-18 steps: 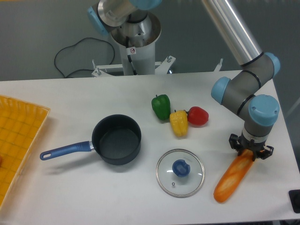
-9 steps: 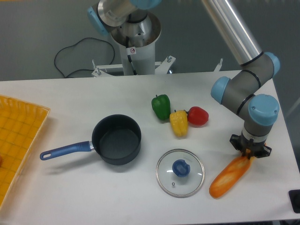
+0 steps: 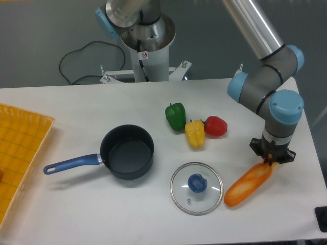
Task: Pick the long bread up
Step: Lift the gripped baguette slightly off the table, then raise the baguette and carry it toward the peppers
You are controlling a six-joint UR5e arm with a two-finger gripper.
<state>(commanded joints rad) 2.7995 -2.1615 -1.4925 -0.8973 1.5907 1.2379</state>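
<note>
Gripping one end of the long orange-golden baguette-shaped toy loaf [image 3: 247, 185], the black two-finger gripper [image 3: 270, 162] appears clenched on its upper tip, though the fingers are mostly hidden under the grey wrist, so the hold is a judgement. From the gripper the loaf slants down and away toward the round glass lid with a blue knob [image 3: 196, 187]; its far end hangs or rests just beside that lid's rim, and whether it touches the white table [image 3: 102, 214] cannot be told.

A grasp this near the end leaves most of the loaf's length as a lever, so it may swing or pivot between the jaws. Lifting straight up and slowly would help, keeping the loose end away from the lid. If the loaf sags further, setting it down and regrasping nearer the middle would be safer.

Well away from the gripper, past the lid, stands the dark saucepan with a blue handle [image 3: 126, 151]. The red [image 3: 215, 126], yellow [image 3: 194, 133] and green toy peppers [image 3: 175, 116] sit farther back.
</note>
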